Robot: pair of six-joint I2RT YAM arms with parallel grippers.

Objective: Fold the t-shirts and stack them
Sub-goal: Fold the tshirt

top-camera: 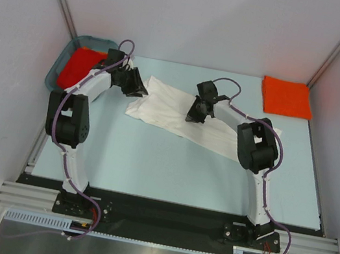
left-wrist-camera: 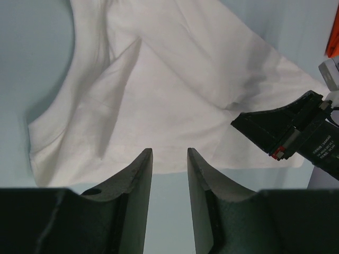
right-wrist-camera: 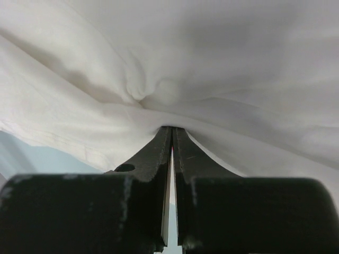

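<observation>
**Item under work.** The white t-shirt [top-camera: 179,112] lies loose and creased mid-scene on the worktop [top-camera: 150,163]. Its long axis runs diagonally from far left to near right. No print shows on the upturned face.

**Right pincer** [right-wrist-camera: 170,129]. The fingers are together, clamped on a raised fold of the white cloth. From above it sits over the middle of the garment.

**Left pincer** [left-wrist-camera: 169,153]. The fingers are apart with nothing gripped. It stands at the far-left end of the shirt, and the rest of the garment lies away to its right. The cloth's edge shows through the gap just behind the tips, so the tips stand over the margin. Contact cannot be told.

**Judgement.** The left arm is the nearer to that free end. A descent and closure there would give a two-point hold for spreading or folding.

**Views compared.**
- Only the overhead view shows the folded orange-red t-shirt [top-camera: 286,97] at the far right in full, and another orange-red t-shirt [top-camera: 76,68] in the teal basket [top-camera: 90,38] at the far left. It does not settle the finger gaps.
- Only the left wrist view fixes the hem against the tips.
- Only the right wrist view confirms the pinch.
</observation>
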